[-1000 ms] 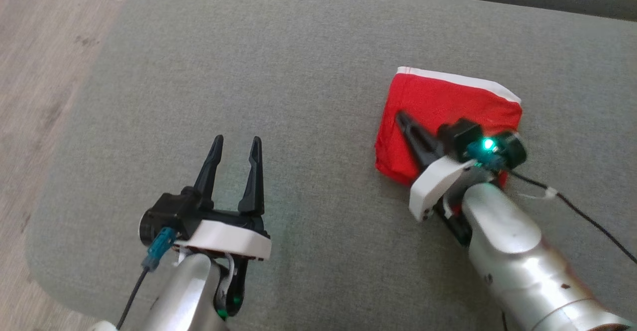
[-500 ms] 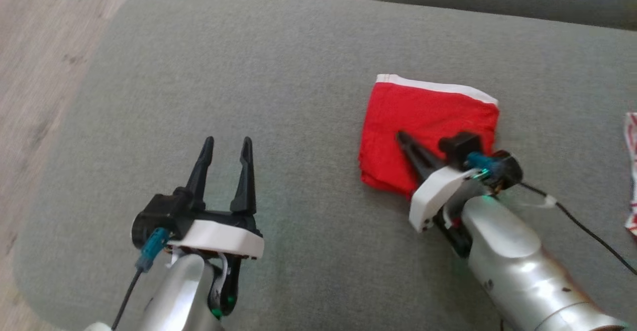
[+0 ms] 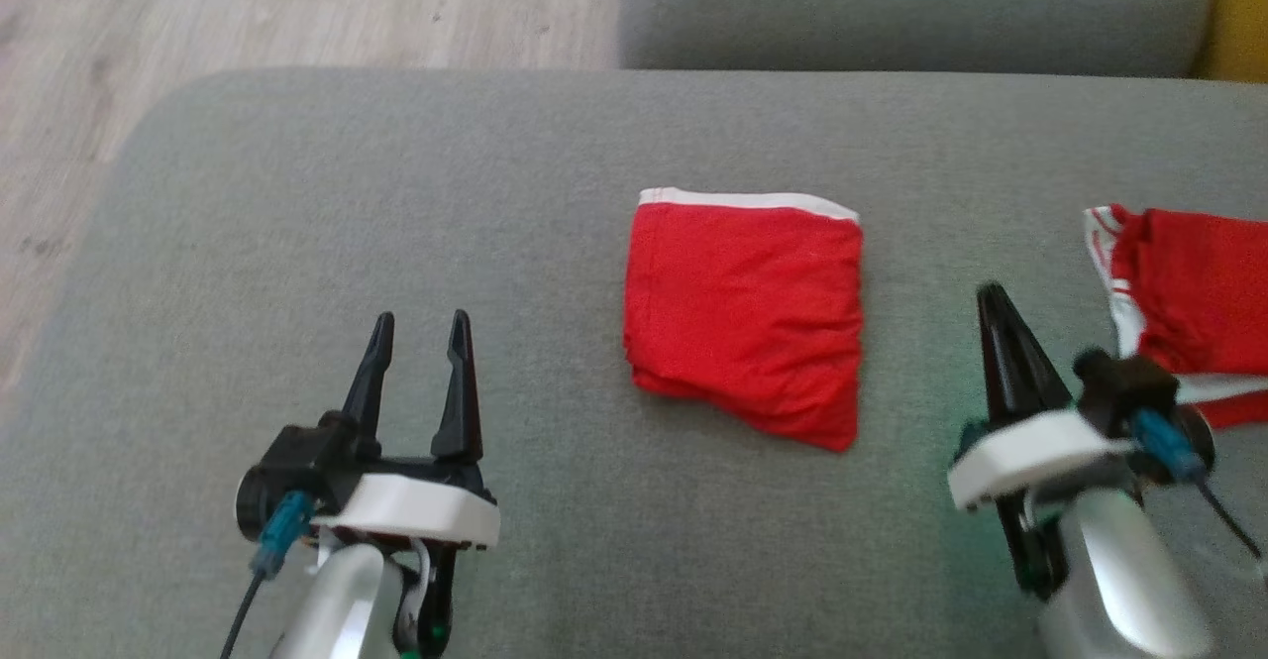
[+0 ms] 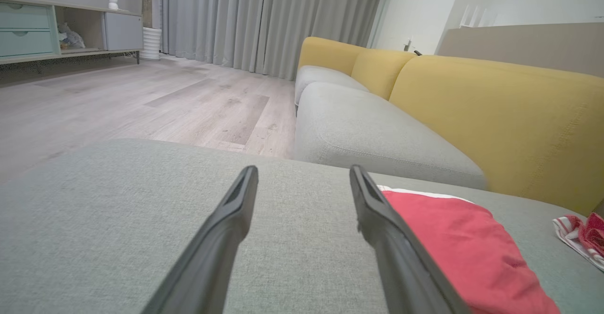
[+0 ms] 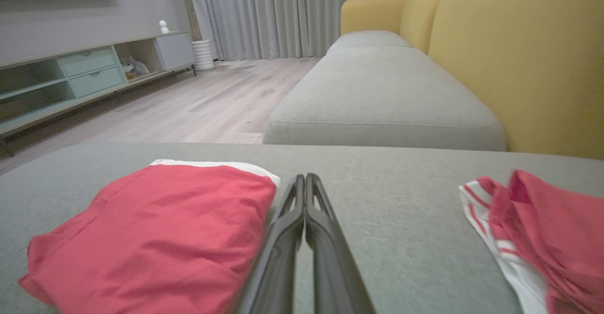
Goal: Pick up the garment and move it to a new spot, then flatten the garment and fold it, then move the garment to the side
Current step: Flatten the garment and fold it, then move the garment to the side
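Right claw (image 3: 991,294) pressed together, I see it near the right of the folded red garment (image 3: 748,327); left claw (image 3: 421,320) spread, off its left.

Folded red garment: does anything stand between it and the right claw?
Nothing visible. Only bare grey cushion separates the folded red garment from the shut right claw; the second red garment lies on its other side.

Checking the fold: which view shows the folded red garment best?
Head view: folded red garment lies whole, seen from above. Right wrist view shows it foreshortened; left wrist view, partly behind a finger.
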Controlling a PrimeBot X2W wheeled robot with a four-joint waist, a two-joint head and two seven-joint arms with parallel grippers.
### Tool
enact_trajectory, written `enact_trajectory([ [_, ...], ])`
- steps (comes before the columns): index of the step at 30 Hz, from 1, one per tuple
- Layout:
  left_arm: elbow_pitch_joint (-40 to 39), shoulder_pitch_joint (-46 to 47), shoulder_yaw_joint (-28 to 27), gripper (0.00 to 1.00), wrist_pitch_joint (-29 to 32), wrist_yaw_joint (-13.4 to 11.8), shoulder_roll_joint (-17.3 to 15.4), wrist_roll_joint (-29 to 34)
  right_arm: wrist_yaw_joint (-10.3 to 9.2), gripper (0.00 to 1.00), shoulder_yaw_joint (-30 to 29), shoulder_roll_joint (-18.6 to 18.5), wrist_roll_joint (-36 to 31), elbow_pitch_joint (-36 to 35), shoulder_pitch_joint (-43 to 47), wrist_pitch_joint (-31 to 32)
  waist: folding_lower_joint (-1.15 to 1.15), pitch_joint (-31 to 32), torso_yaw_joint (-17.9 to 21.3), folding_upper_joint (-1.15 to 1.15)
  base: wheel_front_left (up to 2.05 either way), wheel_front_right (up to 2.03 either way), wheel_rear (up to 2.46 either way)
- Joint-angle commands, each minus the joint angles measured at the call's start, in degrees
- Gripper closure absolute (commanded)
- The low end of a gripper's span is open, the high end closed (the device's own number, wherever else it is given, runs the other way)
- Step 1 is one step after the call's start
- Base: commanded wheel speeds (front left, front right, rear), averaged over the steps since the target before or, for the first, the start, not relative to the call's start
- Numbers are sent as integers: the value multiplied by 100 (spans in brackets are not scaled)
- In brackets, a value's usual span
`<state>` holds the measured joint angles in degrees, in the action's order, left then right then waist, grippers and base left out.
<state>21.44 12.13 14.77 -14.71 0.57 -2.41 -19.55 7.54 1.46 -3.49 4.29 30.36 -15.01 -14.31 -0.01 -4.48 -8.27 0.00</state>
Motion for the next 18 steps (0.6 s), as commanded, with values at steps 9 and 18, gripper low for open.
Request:
enact_trajectory([
  [9,-214,-96,-196,0,-29,-10,-47,51,-5,0,-40,60,172,-685,628,-68,1,216,247,0,0,0,0],
  [18,-237,43,-94,0,-29,13,-47,29,-5,0,-70,61,-19,-657,335,-43,1,-20,60,0,0,0,0],
])
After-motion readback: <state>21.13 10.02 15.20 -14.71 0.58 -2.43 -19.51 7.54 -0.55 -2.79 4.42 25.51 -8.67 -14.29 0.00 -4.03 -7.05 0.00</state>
